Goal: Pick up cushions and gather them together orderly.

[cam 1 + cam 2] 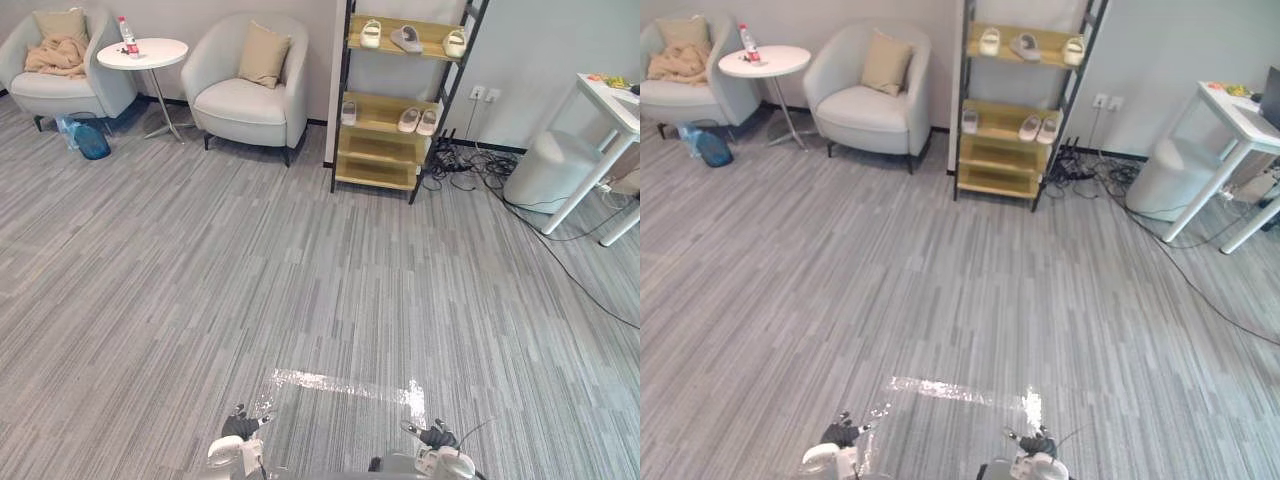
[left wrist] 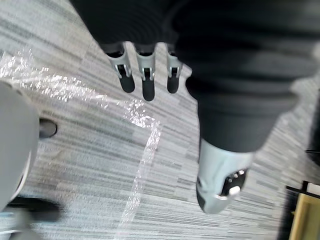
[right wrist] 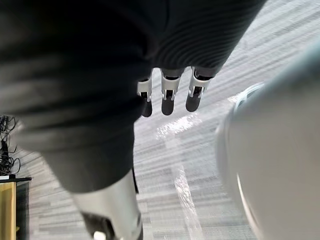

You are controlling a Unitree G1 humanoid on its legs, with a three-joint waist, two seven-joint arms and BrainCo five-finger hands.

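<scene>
Left robot hand (image 1: 238, 428), right robot hand (image 1: 438, 437): cut off at bottom edge, fingers straight, empty. Tan cushion (image 1: 264, 55) on armchair (image 1: 245, 105); second cushion (image 1: 60, 24) part-hidden by blanket (image 1: 55, 56). Open carpet (image 1: 300, 260) between.

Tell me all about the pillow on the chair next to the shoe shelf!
The cushion is tan, square and plump, and its plain cloth looks soft. It stands upright on the seat of the pale grey armchair, tipped a little onto one corner and leaning against the curved backrest. Only the chair touches it. The shoe shelf stands beside the chair.
</scene>
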